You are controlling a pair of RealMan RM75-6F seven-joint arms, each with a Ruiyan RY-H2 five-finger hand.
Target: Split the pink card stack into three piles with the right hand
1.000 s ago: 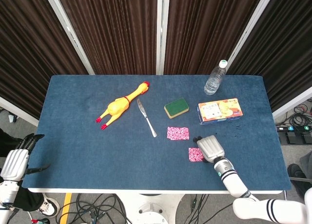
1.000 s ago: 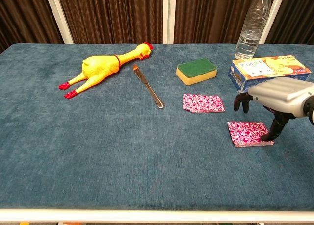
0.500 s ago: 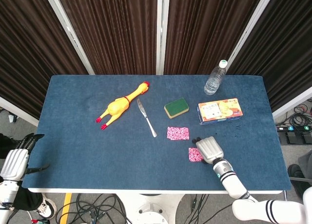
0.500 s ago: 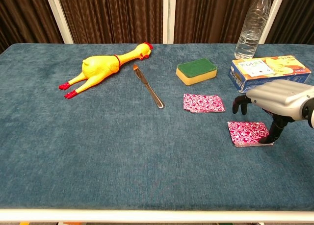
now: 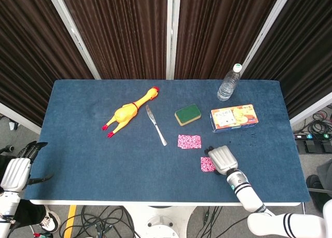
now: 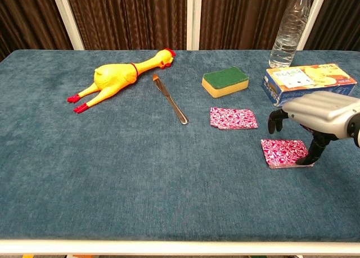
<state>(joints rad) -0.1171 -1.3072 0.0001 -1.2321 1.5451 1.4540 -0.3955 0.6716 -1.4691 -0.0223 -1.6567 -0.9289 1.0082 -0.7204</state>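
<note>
Two pink patterned card piles lie on the blue table. One pile (image 6: 233,118) (image 5: 189,141) sits below the sponge. The other pile (image 6: 284,152) (image 5: 207,164) lies nearer the front, to the right. My right hand (image 6: 318,114) (image 5: 222,159) hovers over that nearer pile's right side, palm down, with its fingertips (image 6: 314,154) reaching down at the pile's right edge. Whether they pinch any cards I cannot tell. My left hand (image 5: 16,171) hangs off the table's left front corner, fingers apart and holding nothing.
A yellow rubber chicken (image 6: 115,76), a table knife (image 6: 170,100), a green and yellow sponge (image 6: 225,81), an orange snack box (image 6: 308,78) and a clear water bottle (image 6: 289,28) lie across the back half of the table.
The right hand has shifted slightly toward the front and to the left over the nearer pile. The cards and the left hand have not moved.
</note>
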